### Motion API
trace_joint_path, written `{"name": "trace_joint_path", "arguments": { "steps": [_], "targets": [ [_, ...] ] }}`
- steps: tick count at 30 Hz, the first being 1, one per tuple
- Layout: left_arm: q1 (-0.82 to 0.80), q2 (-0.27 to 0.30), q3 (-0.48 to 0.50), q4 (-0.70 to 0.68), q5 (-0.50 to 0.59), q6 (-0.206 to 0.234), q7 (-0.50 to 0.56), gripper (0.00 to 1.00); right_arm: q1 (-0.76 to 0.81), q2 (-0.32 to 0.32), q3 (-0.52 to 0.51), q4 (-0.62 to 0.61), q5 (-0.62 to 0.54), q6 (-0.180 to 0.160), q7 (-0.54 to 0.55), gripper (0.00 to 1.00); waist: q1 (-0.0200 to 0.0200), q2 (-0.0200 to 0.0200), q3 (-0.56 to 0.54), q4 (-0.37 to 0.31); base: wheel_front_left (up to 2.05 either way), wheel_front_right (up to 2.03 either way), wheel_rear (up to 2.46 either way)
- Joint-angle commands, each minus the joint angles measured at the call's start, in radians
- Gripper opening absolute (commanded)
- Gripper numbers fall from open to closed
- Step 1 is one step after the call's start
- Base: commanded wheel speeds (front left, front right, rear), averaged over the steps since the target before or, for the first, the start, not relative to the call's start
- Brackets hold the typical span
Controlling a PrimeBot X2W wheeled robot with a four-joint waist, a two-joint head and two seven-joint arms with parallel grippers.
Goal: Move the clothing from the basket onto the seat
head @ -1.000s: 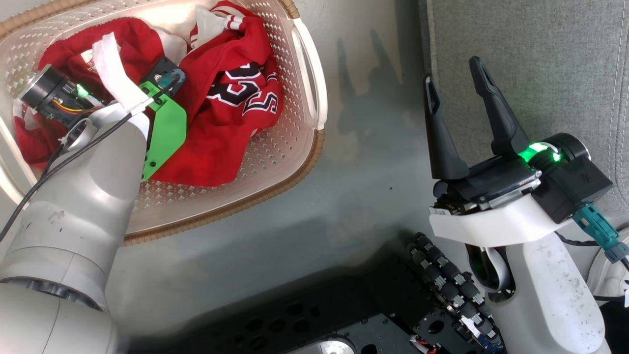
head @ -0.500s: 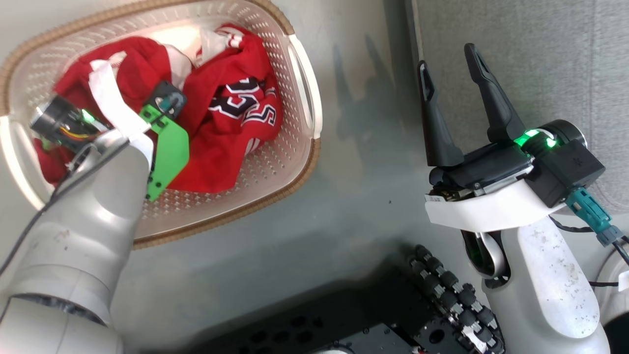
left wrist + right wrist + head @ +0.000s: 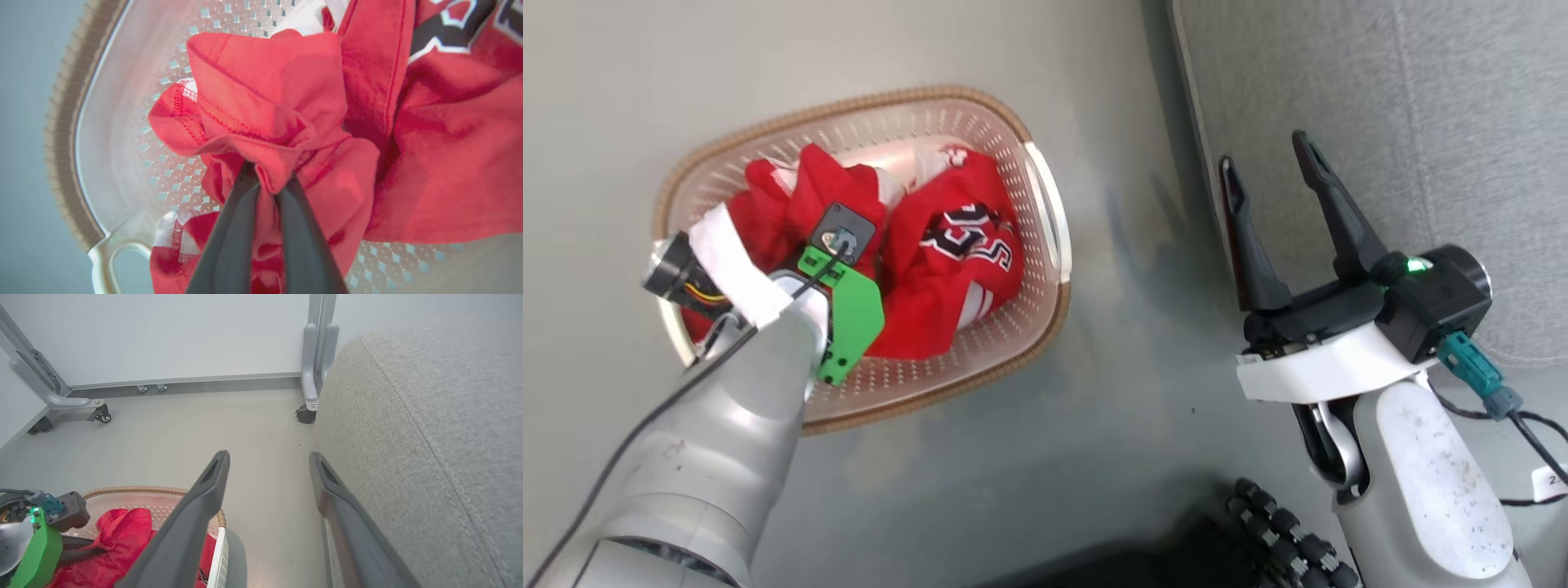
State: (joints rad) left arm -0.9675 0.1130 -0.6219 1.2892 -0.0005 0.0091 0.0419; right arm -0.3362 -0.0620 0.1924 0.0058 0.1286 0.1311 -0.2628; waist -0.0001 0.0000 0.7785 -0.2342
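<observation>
Head view, seat: the grey upholstered seat (image 3: 1421, 122) occupies the upper right, with its rounded edge and stitched seam visible in the right wrist view (image 3: 429, 437). No garment lies on it.

Floor: the grey floor (image 3: 1094, 457) carries the basket, which stands to the left of the seat and apart from it. In the right wrist view a grey wheeled frame (image 3: 310, 375) stands at the far corner of the seat.

Basket: the cream perforated basket (image 3: 1005, 339) with the brown woven rim holds both pieces of clothing.

Clothing: the lettered garment (image 3: 956, 269) lies bunched on the side of the basket nearer the seat. The plain red garment (image 3: 825, 184) is on the far side, next to it and touching it, under the left arm (image 3: 727, 408).

Left gripper: in the left wrist view the left gripper (image 3: 269, 179) is clamped on a fold of the plain red garment (image 3: 265, 102), its two fingers close together with the cloth pinched between the tips. The gripped cloth is within the basket wall (image 3: 118, 122).

Right gripper: the right gripper (image 3: 1263, 155) hangs over the seat's near edge, fingers spread apart and holding nothing (image 3: 268, 455).
</observation>
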Motion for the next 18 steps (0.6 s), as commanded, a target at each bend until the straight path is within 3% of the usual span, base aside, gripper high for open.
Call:
{"name": "trace_joint_path", "arguments": {
  "steps": [1,13,18],
  "targets": [
    [0.018,-0.005,0.005,-0.001,-0.011,0.007,-0.030,0.00,0.018,-0.003,-0.006,0.012,-0.005,-0.001,-0.003,1.00,0.0001,0.0000,-0.112,0.041,0.00,0.00,0.00],
    [0.112,-0.044,0.073,-0.006,-0.123,0.025,-0.258,0.00,0.111,-0.024,0.002,0.071,-0.003,-0.001,-0.003,1.00,0.0001,0.0000,-0.375,0.099,0.00,0.00,0.00],
    [0.168,-0.055,0.108,-0.057,-0.179,0.017,-0.303,0.00,0.152,-0.029,-0.005,0.075,0.000,-0.001,-0.003,1.00,0.0001,0.0000,-0.470,0.129,0.00,0.00,0.00]
  ]
}}
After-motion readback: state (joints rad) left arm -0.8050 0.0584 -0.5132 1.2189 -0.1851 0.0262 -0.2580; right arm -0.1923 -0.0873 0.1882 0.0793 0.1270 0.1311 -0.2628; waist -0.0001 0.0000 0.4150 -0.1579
